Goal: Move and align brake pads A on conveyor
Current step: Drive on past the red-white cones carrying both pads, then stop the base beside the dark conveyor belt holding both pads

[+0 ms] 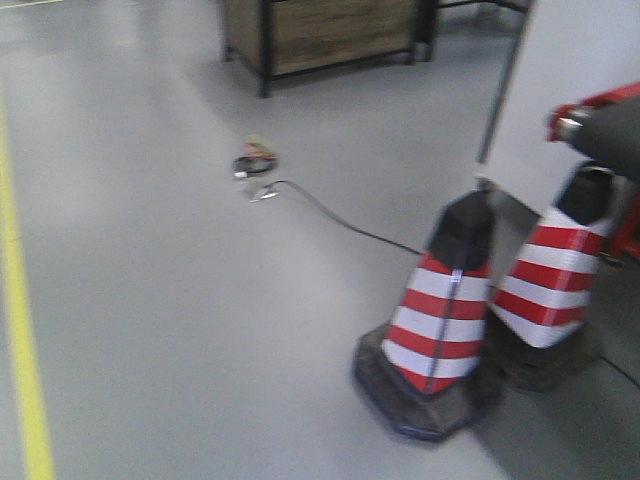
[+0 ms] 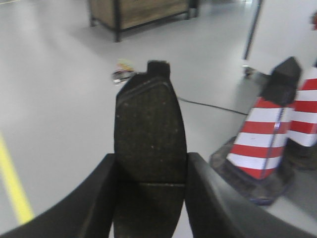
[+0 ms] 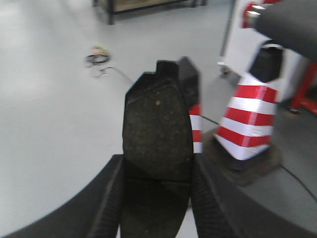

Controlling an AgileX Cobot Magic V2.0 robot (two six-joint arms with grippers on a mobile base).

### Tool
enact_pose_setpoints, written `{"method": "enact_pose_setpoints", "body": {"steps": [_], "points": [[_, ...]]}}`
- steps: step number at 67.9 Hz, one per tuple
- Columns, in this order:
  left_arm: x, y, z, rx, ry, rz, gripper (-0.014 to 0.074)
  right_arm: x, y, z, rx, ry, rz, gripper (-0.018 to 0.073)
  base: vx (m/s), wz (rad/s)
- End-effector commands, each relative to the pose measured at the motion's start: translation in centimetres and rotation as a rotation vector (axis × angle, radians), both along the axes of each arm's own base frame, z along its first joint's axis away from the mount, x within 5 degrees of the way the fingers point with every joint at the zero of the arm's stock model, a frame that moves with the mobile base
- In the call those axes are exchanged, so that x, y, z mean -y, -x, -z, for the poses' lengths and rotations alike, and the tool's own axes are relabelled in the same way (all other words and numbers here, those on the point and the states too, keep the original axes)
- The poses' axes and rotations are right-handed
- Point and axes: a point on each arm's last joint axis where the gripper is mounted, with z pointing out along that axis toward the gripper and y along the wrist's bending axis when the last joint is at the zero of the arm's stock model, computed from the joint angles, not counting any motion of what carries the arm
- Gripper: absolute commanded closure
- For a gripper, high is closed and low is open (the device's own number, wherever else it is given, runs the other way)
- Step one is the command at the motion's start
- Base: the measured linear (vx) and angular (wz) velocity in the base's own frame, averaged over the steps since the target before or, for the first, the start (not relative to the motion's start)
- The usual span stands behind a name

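Dark grey pad, left: a brake pad (image 2: pixel 148 119) stands on end between the fingers of your left hand (image 2: pixel 151 166). Its gritty face is toward the camera, and a thin cross groove sits low, near the grip.
Left hand: narrow, clamped on that pad with a finger against each long edge.
Dark pad, right: a second brake pad (image 3: pixel 158 119) stands the same way in your right hand (image 3: pixel 158 166).
Right hand: narrow, gripping its pad by both long edges.
Background: pale grey floor (image 1: pixel 150 300), a yellow line (image 1: pixel 18 340), two red-and-white cones (image 1: pixel 440 310), a black cable (image 1: pixel 340 222) and a wooden cabinet (image 1: pixel 330 30).
Conveyor: its dark, red-framed end is in view at the right edge, so it lies to the right.
Step in hand: most likely the carry, with both pads held in the air over open floor.
Next move: probably bring both arms around to the conveyor. Then lower each pad flat and square the two pads to each other before you open either hand.
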Motion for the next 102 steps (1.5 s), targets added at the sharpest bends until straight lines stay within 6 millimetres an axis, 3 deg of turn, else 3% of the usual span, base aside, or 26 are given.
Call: {"method": "enact_pose_setpoints", "body": {"steps": [1, 70, 102], "points": [[0.12, -0.14, -1.69, 0.113, 0.016, 0.014, 0.0602, 0.06, -0.37, -1.85, 0.120, 0.011, 0.003, 0.0564, 0.24, -0.98], [0.12, -0.14, -1.69, 0.113, 0.016, 0.014, 0.0602, 0.06, -0.37, -1.85, 0.120, 0.011, 0.003, 0.0564, 0.23, -0.88], [0.12, -0.14, -1.69, 0.113, 0.016, 0.014, 0.0602, 0.06, -0.37, -1.85, 0.120, 0.009, 0.004, 0.0564, 0.25, -0.60]]}}
